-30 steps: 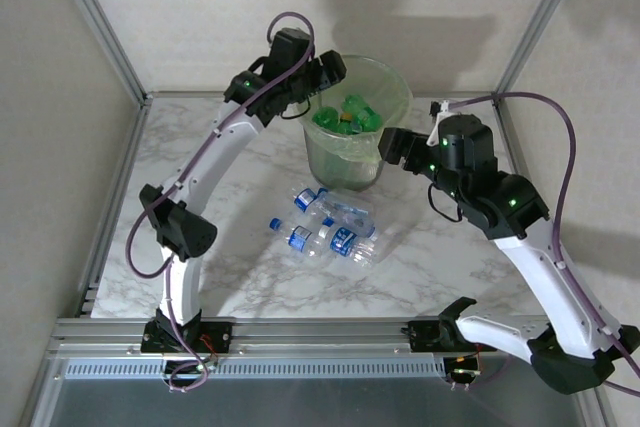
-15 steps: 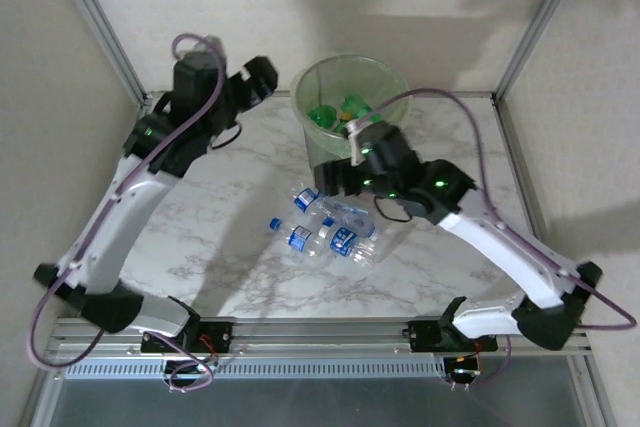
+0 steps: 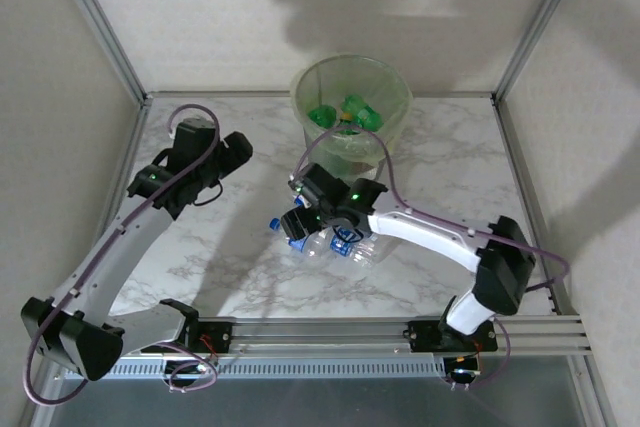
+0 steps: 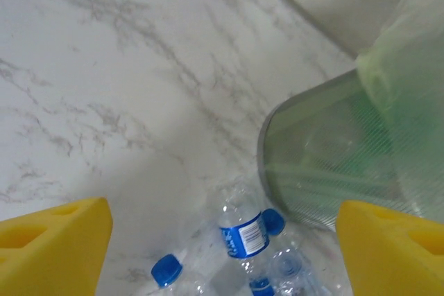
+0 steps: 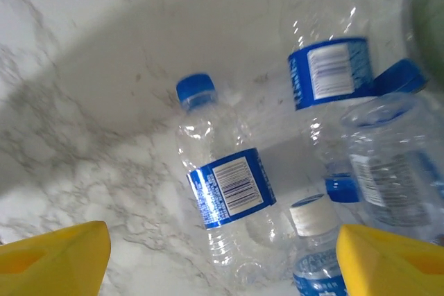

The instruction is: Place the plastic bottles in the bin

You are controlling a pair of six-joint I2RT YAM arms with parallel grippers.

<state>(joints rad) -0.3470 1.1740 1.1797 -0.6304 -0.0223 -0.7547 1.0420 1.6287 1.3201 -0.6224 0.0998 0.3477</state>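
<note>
Right gripper (image 3: 298, 222) spread wide, empty, hovering over clear blue-label bottles (image 3: 345, 242) clustered on table (image 3: 450, 172) just in front of bin (image 3: 398, 97). Green bottles (image 3: 345, 112) inside bin. Left gripper (image 3: 238, 147) released, empty, left of bin.

Marble table (image 3: 455, 152) with a lined bin (image 3: 398, 90) and, just beside it, clear bottles (image 3: 362, 250)

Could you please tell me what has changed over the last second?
The left end effector pulled away from the round translucent bin with the yellow-green liner, toward the near left, open. The right end effector swung in from the right and now hovers open over the clear blue-labelled plastic bottles. The bin, its green bottles and that cluster stayed put.
</note>
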